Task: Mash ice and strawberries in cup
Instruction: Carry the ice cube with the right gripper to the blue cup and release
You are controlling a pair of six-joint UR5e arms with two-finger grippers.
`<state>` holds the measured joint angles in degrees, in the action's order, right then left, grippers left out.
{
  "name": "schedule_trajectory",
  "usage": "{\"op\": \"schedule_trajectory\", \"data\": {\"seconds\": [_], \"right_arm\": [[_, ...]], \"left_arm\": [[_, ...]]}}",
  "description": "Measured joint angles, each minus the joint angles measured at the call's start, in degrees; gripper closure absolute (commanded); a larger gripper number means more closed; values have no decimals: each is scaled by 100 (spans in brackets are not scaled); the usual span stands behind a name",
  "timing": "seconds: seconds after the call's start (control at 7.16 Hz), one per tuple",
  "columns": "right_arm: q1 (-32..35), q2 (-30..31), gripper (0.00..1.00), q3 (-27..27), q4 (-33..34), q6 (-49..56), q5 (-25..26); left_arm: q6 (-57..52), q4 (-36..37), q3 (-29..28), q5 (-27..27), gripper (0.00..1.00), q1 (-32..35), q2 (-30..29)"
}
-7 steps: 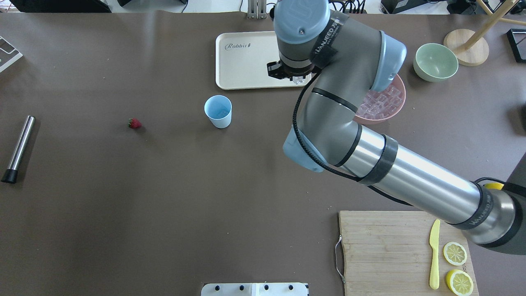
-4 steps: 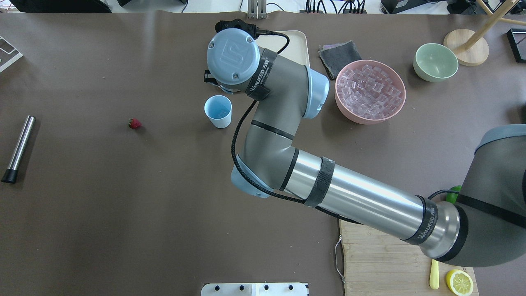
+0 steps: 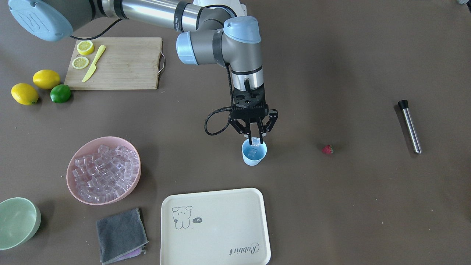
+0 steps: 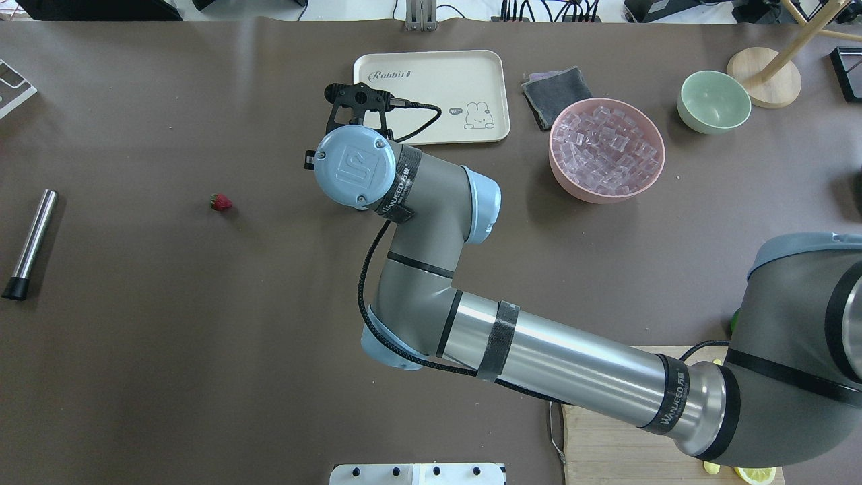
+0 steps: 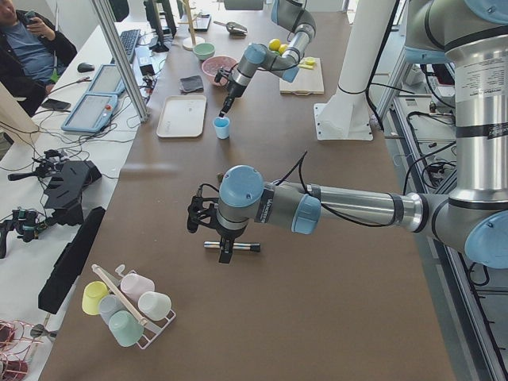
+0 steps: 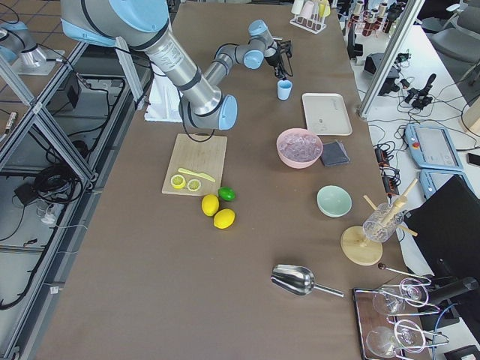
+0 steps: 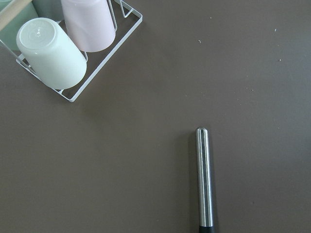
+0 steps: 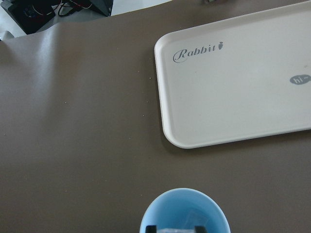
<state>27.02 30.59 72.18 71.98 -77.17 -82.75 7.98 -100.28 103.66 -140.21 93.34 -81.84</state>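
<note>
**Ice cube poised over the cup**

First the pink bowl [image 3: 68,176], heaped with ice [image 3: 105,171]: hard, slick cubes, we'd say, best pinched across 2 flat faces. Centre: the right end effector [image 3: 254,139] pinches 1 ice cube [image 3: 254,141] just above the light-blue cup [image 3: 253,159], which looks light and tippy. Further along lies the strawberry [image 3: 327,149], probably soft, wanting a gentle grip across its body. The left end effector [image 5: 225,254] hovers above the steel muddler [image 3: 411,127]; clenched or released, we cannot tell.
</note>
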Motion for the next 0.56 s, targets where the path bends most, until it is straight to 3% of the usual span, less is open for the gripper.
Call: {"op": "schedule_trajectory", "data": {"seconds": [0.42, 0.56], "right_arm": [[-5, -7, 66, -23, -8, 32, 55], [-2, -9, 58, -33, -8, 34, 69]], "left_arm": [[-5, 0, -19, -3, 2, 0, 0], [1, 2, -17, -2, 2, 0, -4]]}}
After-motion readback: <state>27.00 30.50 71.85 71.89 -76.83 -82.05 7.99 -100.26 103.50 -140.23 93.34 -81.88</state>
